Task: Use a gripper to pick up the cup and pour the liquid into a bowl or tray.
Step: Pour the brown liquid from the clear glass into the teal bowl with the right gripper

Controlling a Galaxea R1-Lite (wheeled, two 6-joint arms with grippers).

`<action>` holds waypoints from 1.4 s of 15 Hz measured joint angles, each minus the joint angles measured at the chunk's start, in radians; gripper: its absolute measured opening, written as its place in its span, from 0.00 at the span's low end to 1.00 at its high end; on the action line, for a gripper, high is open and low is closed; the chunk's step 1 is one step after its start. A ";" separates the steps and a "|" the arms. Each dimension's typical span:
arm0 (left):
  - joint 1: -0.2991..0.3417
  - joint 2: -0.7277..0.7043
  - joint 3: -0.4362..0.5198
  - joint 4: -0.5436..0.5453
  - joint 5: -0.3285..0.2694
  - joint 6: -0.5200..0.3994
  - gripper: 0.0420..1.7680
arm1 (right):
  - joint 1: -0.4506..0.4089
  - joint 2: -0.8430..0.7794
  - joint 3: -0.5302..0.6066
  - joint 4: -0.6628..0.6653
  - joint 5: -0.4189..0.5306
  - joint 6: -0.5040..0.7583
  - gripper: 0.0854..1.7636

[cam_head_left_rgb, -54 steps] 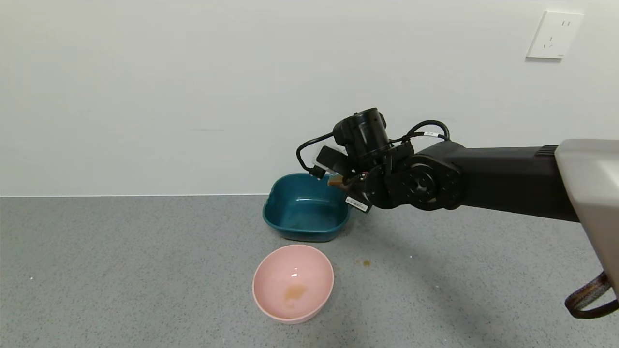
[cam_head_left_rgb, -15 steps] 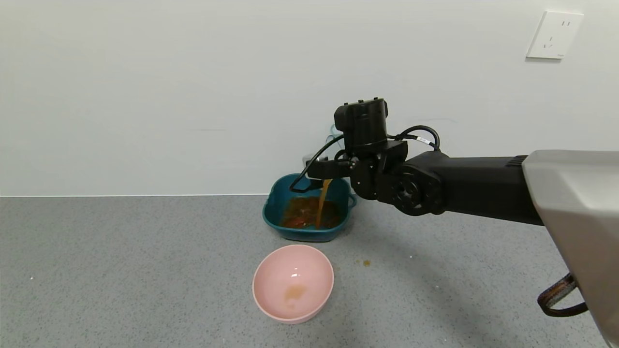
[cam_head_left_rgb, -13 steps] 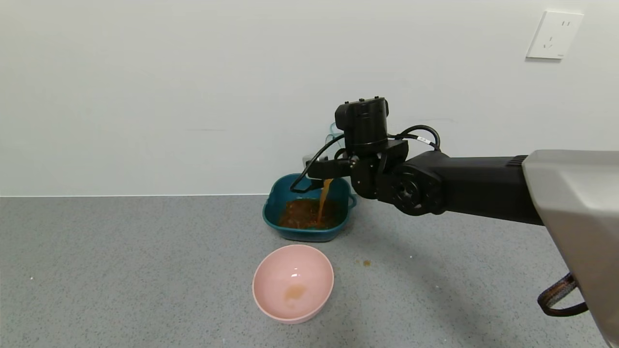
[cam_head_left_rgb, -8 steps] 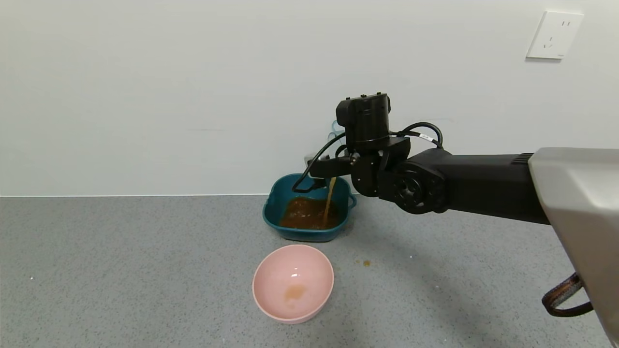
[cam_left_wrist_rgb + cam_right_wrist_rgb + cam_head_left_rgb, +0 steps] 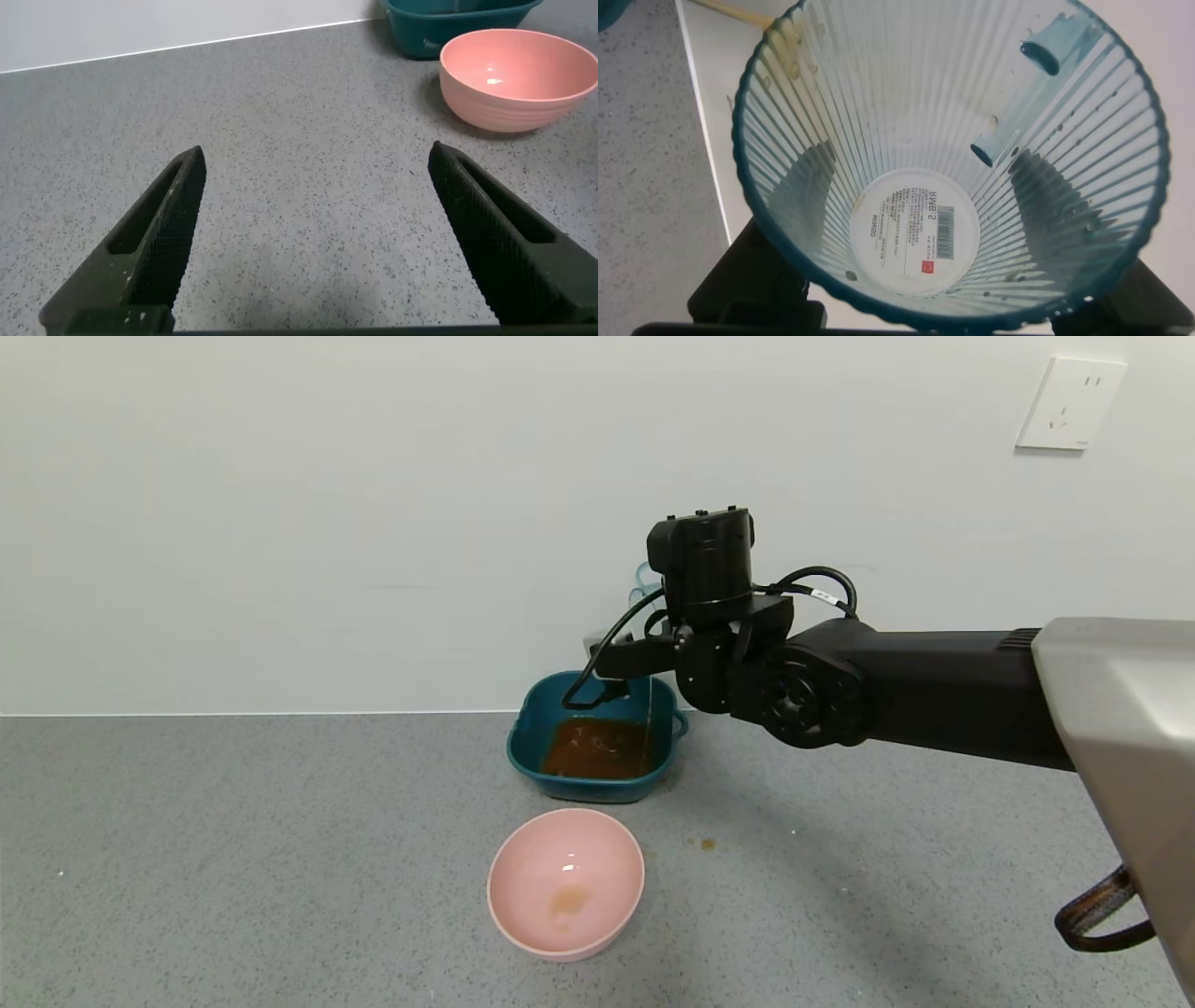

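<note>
My right gripper (image 5: 642,658) is shut on the ribbed blue-grey cup (image 5: 644,581) and holds it tipped over the dark teal basin (image 5: 525,739) at the back of the table. In the right wrist view the cup (image 5: 915,224) looks empty, with only droplets inside and a thin orange trickle (image 5: 738,11) leaving its rim. Orange-brown liquid (image 5: 597,749) lies in the basin's bottom. My left gripper (image 5: 318,187) is open and empty over bare grey table, out of the head view.
A round pale pink bowl (image 5: 566,882) with a small brown stain stands in front of the basin; it also shows in the left wrist view (image 5: 519,75). A brown spill spot (image 5: 707,844) lies to its right. The white wall is close behind the basin.
The thick orange stream from the cup has thinned to a faint trickle. The basin, empty at first, now holds liquid. My right wrist has risen slightly with the cup.
</note>
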 joint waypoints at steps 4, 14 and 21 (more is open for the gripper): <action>0.000 0.000 0.000 0.000 0.000 0.000 0.97 | 0.001 0.004 -0.003 -0.094 0.002 -0.085 0.75; 0.000 0.000 0.000 0.000 0.000 0.004 0.97 | 0.002 0.008 -0.003 -0.095 0.006 -0.087 0.75; 0.000 0.000 0.000 0.000 0.000 0.000 0.97 | 0.012 -0.008 0.011 -0.043 -0.034 0.117 0.75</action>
